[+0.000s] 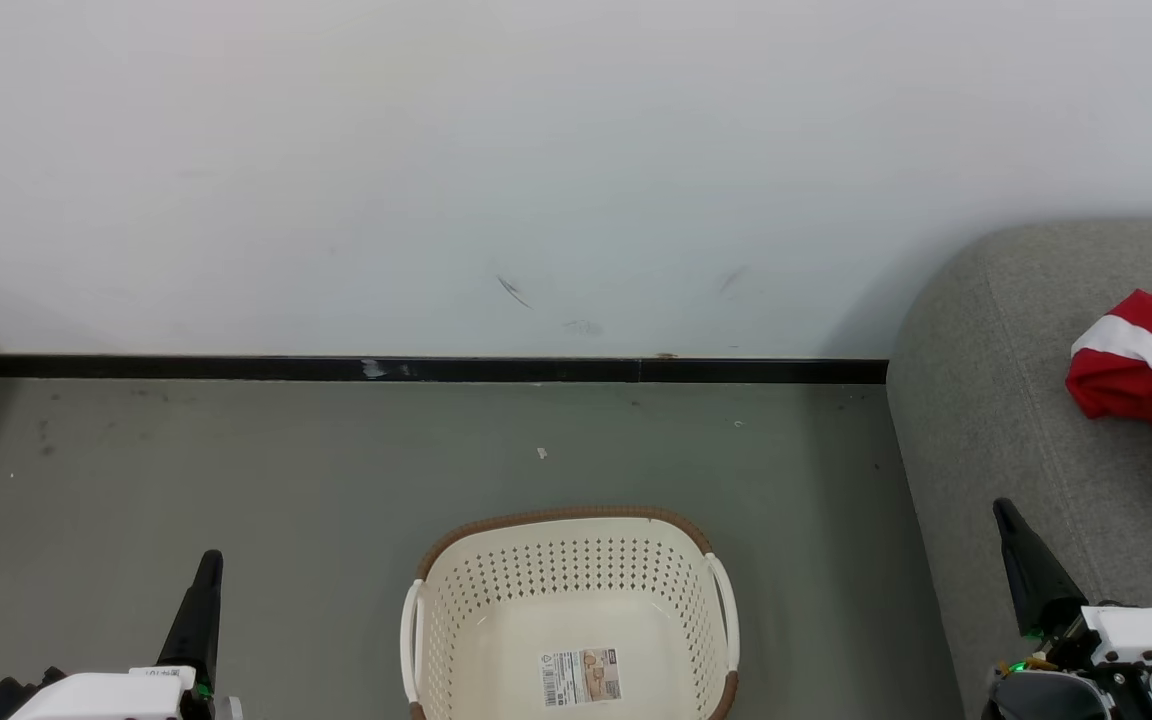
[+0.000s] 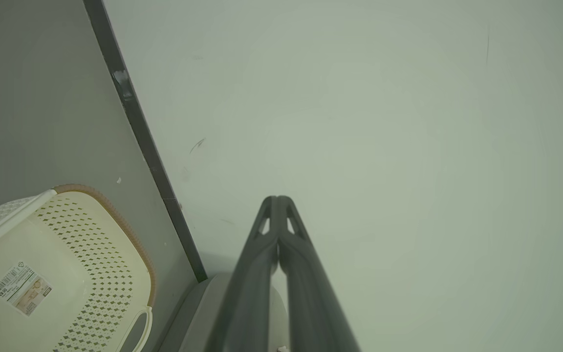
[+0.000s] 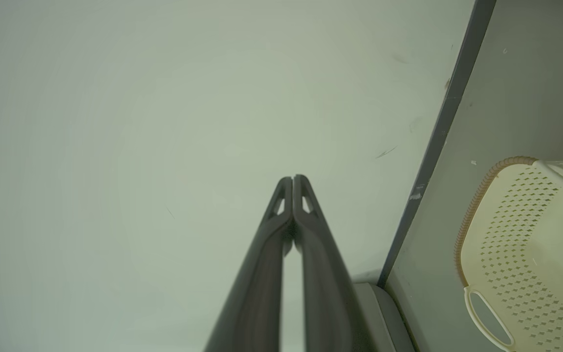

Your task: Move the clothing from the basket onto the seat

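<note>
The clothing (image 1: 1151, 375), a crumpled heap of red fabric with broad white bands and thin white stripes, lies on the grey seat (image 1: 996, 420), back from the rounded end nearest the basket (image 1: 566, 575). The basket is cream and perforated, with a brown woven-look rim and white side handles. It stands on the grey floor (image 1: 236, 470), away from the black skirting (image 1: 436, 369) and apart from the seat, and its bare bottom shows a label (image 1: 581, 677). The left hand (image 1: 208, 565) and right hand (image 1: 1004, 512) are both closed on nothing, fingers pressed together, one on either side of the basket.
</note>
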Motion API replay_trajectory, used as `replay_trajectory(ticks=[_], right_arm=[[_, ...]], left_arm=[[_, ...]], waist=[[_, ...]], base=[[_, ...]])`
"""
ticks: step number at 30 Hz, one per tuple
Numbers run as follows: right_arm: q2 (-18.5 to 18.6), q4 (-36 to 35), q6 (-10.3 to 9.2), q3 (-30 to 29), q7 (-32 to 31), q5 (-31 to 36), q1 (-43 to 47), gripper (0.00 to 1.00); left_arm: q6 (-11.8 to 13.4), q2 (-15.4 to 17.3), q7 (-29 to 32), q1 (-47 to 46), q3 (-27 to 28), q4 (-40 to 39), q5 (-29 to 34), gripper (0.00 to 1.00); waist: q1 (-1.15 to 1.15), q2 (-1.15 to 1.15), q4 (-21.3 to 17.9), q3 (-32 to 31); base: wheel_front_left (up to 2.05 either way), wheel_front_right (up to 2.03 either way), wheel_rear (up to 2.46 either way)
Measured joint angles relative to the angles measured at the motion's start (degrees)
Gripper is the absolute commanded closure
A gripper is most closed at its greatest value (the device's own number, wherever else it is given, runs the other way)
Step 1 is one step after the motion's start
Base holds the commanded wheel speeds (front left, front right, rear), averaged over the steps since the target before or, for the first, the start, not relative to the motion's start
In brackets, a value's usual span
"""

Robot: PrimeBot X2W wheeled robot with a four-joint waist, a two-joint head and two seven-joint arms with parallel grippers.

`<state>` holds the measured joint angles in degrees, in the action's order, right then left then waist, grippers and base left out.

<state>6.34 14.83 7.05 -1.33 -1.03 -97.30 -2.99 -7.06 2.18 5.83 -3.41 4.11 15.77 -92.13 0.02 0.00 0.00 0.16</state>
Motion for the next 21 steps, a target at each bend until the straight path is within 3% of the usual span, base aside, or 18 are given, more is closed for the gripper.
replay_trajectory(ticks=[21], right_arm=[[0.0, 0.0, 0.0, -0.2, -0.1, 0.0, 0.0, 1.0]], left_arm=[[0.0, 0.0, 0.1, 0.0, 0.0, 0.0, 0.0, 1.0]], waist=[[0.0, 0.0, 0.0, 0.0]], base=[[0.0, 0.0, 0.0]])
